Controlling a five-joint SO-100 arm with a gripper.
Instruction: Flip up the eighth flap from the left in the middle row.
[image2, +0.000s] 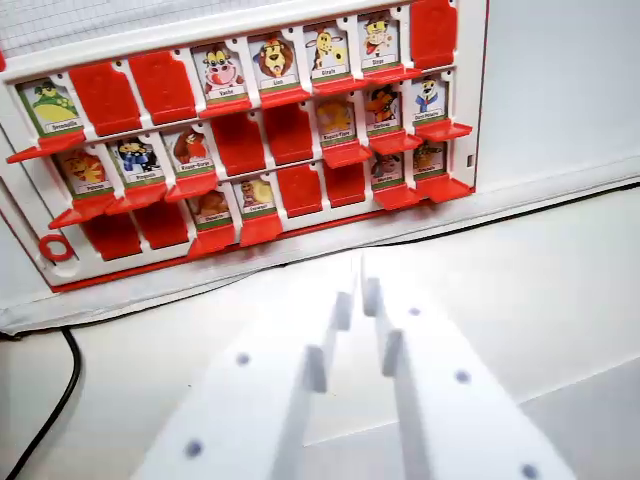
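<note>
Eighth flap (429, 103) far beyond claw (358, 290)

One game board (470, 100) is seen at twelve o'clock — three rows of eight flaps (238, 140). Nine are counted upright, fifteen down — one black cable (60, 400) at eight o'clock.

The gripper (358, 285) consists of two white plastic fingers (440, 400) with flat, angular faces. Stepped notches line their inner edges. Small dark screw holes dot each finger's upper surface.
</note>
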